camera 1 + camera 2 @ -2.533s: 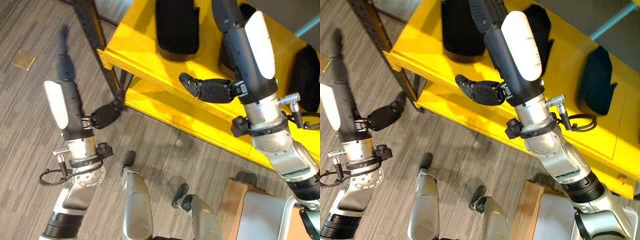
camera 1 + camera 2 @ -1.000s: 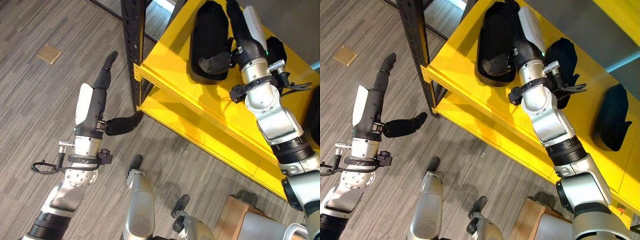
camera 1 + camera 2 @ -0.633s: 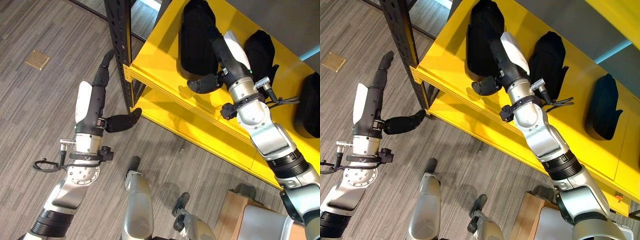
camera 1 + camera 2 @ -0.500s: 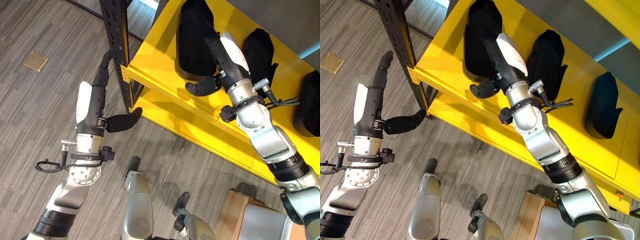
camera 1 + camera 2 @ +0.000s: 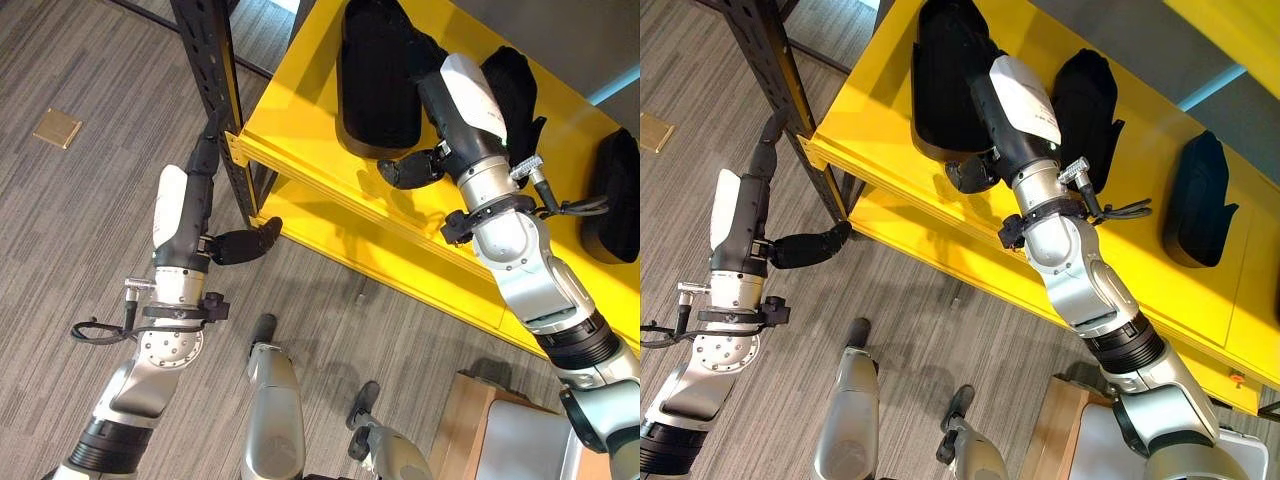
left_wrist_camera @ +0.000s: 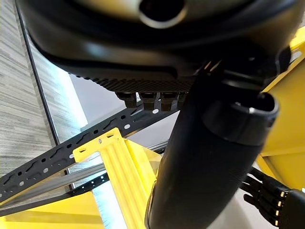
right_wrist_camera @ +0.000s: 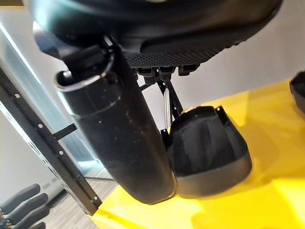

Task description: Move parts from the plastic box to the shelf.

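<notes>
Beside the right hand (image 5: 415,168), a black part (image 5: 377,75) lies.

Grey striped carpet (image 5: 80,230) covers the room. A small square brass-coloured plate (image 5: 57,128) is set into the floor, well apart from the furniture. A bright yellow shelving unit (image 5: 880,110) stands on the floor, with a lower yellow level (image 5: 400,265) beneath its top board. A black perforated metal upright (image 5: 215,95) forms its corner post. A pale wooden block, possibly a crate (image 5: 470,425), sits near the unit.
</notes>
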{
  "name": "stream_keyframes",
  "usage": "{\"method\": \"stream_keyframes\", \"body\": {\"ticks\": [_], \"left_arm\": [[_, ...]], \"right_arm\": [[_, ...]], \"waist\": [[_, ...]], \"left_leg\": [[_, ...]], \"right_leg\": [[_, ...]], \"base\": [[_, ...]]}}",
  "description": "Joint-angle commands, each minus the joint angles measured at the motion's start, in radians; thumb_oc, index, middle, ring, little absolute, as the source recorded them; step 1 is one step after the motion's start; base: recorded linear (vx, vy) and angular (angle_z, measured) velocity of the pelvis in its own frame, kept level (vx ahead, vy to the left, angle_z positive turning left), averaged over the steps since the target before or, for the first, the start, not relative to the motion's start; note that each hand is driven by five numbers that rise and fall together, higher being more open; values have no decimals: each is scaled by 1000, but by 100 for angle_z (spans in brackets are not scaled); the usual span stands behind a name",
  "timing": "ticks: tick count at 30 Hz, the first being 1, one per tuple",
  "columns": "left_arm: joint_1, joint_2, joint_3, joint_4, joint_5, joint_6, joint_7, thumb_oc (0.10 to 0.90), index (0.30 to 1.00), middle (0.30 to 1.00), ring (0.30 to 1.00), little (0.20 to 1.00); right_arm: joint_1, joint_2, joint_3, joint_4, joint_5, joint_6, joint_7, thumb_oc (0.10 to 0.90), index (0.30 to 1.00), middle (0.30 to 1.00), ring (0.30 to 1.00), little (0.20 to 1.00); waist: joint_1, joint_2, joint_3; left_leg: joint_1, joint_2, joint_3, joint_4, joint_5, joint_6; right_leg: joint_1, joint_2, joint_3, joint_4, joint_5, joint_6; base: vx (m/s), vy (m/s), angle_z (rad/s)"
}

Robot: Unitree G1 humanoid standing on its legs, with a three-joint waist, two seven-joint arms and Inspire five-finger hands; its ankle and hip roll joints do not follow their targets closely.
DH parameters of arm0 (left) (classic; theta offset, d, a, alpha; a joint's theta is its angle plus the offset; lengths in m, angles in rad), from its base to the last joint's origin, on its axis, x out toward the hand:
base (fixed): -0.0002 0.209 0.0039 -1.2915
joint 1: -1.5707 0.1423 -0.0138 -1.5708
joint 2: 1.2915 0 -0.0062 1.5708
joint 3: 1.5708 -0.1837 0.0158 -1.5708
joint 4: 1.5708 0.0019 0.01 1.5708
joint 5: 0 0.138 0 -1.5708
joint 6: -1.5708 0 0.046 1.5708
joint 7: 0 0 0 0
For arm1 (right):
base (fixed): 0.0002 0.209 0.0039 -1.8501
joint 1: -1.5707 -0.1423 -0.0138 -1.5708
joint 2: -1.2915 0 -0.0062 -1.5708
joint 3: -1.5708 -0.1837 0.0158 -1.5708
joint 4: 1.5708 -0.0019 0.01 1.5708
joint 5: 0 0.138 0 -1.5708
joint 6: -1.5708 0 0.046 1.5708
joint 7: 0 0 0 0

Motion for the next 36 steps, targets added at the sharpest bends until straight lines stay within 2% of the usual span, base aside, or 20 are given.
{"method": "stream_keyframes", "body": {"ticks": [1, 4, 10, 19, 25, 31, 36], "left_arm": [[-39, -1, 20, -71, 21, -90, 3, 900, 1000, 1000, 1000, 1000], [-40, 4, 19, -63, 17, -100, -3, 900, 1000, 1000, 1000, 1000], [-33, 12, 25, -63, 5, -110, -21, 900, 1000, 1000, 1000, 1000], [-25, 28, 34, -60, -19, -124, -57, 900, 1000, 1000, 1000, 1000], [-17, 31, 42, -60, -26, -137, -63, 900, 1000, 1000, 1000, 1000], [-23, 41, 42, -56, -39, -147, -80, 900, 1000, 1000, 1000, 1000], [-30, 43, 40, -50, -41, -150, -90, 900, 1000, 1000, 1000, 1000]], "right_arm": [[-113, 23, 19, 87, -78, -16, -43, 900, 1000, 1000, 1000, 1000], [-136, 28, 42, 135, -95, -17, -52, 900, 1000, 1000, 1000, 1000], [-172, 39, 72, 214, -182, -66, -51, 900, 1000, 1000, 1000, 1000], [-217, 68, 111, 338, -198, -26, -77, 900, 1000, 1000, 1000, 1000], [-226, 74, 120, 401, -231, -49, -81, 900, 1000, 1000, 1000, 1000], [-242, 104, 149, 508, -53, -18, -95, 900, 1000, 1000, 1000, 1000], [-252, 128, 138, 595, -26, -27, -139, 900, 1000, 1000, 1000, 1000]], "waist": [[-1, -7, -127], [7, -6, -125], [24, -2, -122], [53, -2, -114], [61, 3, -108], [78, 7, -100], [86, 12, -95]], "left_leg": [[-3, 47, 49, -44, -11, 3], [-9, 46, 46, -45, -6, 3], [-21, 41, 39, -43, 1, 3], [-39, 32, 23, -31, 6, 4], [-48, 29, 23, -23, 6, 6], [-54, 26, 15, -18, 9, 5], [-55, 24, 11, -18, 13, 5]], "right_leg": [[111, -22, 59, 38, -114, 0], [113, -22, 53, 36, -114, 0], [116, -25, 43, 34, -114, -1], [126, -25, 29, 34, -114, -3], [125, -27, 25, 38, -114, -6], [133, -26, 16, 39, -117, -7], [139, -28, 8, 43, -116, -9]], "base": [[30, -30, 0], [0, 0, 0], [13, -3, 3], [30, -20, 3], [11, -6, 4], [21, -19, 1], [0, 0, 0]]}}
